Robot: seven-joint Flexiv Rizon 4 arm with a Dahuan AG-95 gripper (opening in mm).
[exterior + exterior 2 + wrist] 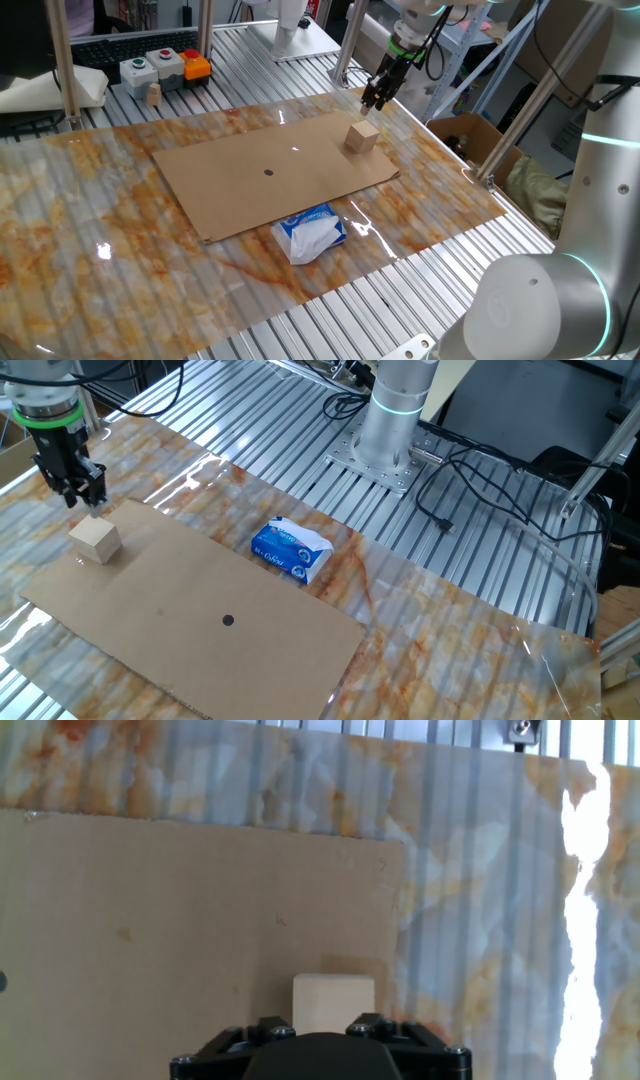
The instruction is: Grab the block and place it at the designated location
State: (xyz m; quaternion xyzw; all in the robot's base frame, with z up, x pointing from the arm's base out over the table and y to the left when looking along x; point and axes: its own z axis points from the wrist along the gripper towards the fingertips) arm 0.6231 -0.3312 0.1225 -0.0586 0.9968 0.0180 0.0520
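In one fixed view, the block (363, 136) sits on the cardboard sheet (250, 190) near its far right corner, well apart from the black dot (268, 172) at the middle of the sheet. The gripper (376, 100) hangs above and just beyond the block, pointing down; its dark fingers touch nothing, but whether they are spread or closed cannot be told here. A tissue packet (310, 232), blue and white, lies on the marble-patterned tabletop (90, 230) just off the sheet's near edge; its print is too small to read. Behind the tabletop stands a grey button box (152, 68) with green and red buttons, a small wooden peg (154, 94) beside it. An open cardboard box (470, 135) stands past the table's right edge; its contents cannot be made out.

In the other fixed view, the block (96, 541) rests near the sheet's (200, 640) left corner, the gripper (80, 495) above and just behind it, holding nothing. The dot (228, 621) lies well to the right. The tissue packet (291, 549) shows white lettering on blue, illegible.

In the hand view, the block (333, 1003) stands on the sheet (150, 920) just ahead of the gripper's black body, near the sheet's right edge. The fingertips are out of the picture, so their spread cannot be told.
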